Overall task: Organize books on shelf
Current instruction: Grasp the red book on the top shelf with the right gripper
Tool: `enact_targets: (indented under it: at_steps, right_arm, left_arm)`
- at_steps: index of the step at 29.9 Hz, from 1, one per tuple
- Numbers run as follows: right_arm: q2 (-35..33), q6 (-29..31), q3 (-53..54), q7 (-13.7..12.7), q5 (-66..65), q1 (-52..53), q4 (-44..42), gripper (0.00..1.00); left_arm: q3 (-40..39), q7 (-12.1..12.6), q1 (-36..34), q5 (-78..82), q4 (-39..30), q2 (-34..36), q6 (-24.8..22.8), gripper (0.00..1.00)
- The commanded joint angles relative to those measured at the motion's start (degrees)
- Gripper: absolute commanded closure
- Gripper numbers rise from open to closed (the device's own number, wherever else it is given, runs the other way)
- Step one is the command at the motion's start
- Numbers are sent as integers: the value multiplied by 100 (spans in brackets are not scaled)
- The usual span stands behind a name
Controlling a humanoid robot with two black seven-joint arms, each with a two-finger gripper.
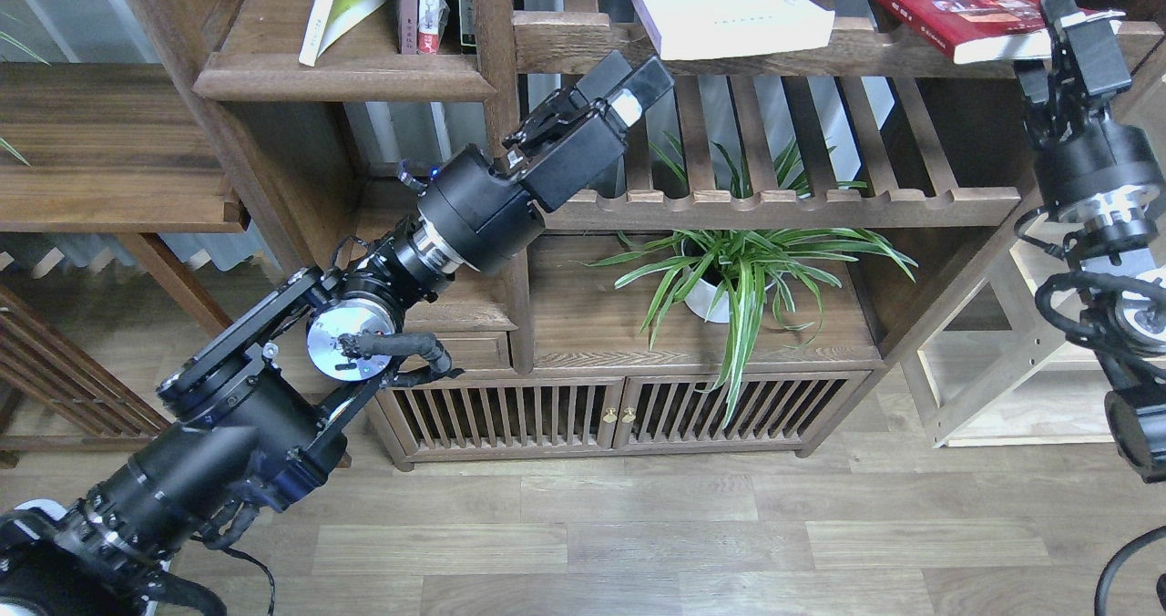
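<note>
A white book (729,5) lies flat on the dark wooden shelf (583,44), overhanging its front edge. A red book (956,1) lies flat at the shelf's right end. A yellow-green and white book (342,1) leans in the upper left compartment. My left gripper (630,77) is open and empty, just below the shelf edge and left of the white book. My right gripper (1057,46) is at the red book's near right corner. Its fingers are apart, one over the corner and one lower, in front of the shelf edge.
Several upright books (433,5) stand beside the leaning one. A slatted rack (774,201) runs below the shelf, with a potted spider plant (729,270) under it. A pale wood frame (993,370) stands at the right. A dark side table (109,142) is at the left.
</note>
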Motion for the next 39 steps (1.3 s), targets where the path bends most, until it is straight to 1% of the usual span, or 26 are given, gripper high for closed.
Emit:
enact_targets:
  at_steps: [1,3,7,9,16,22,26,28,34,39]
  right_arm:
    - [-47,-181,5,-167,7,16,1,9]
    - [-91,-261,5,-263,15,16,1,11]
    - [-135,-384,14,-545,15,25,1,14]
    - [-144,-454,40,-624,33,25,1,17]
    - [-144,-604,49,-730,51,157,1,21]
    - [-144,-981,75,-739,59,314,1,22]
    - [-144,-1070,75,-756,121,394,1,27]
    - [-144,-1087,67,-809,130,429,1,31]
    - [-135,-1245,-39,-835,130,579,1,36]
    - [-144,-1255,-100,-835,121,544,1,46]
  left_arm:
    - [-10,0,2,0,0,0,0,1]
    - [-27,0,2,0,0,0,0,1]
    - [-45,-9,10,-9,0,0,0,1]
    - [-45,-9,19,-9,0,0,0,1]
    - [-53,-9,37,-9,0,0,0,1]
    - [-62,-9,37,-9,0,0,0,1]
    - [-71,-9,37,-18,0,0,0,1]
    - [-80,-9,37,-27,0,0,0,1]
    - [-106,-26,37,-44,0,0,0,1]
    - [-141,-18,37,-44,0,0,0,1]
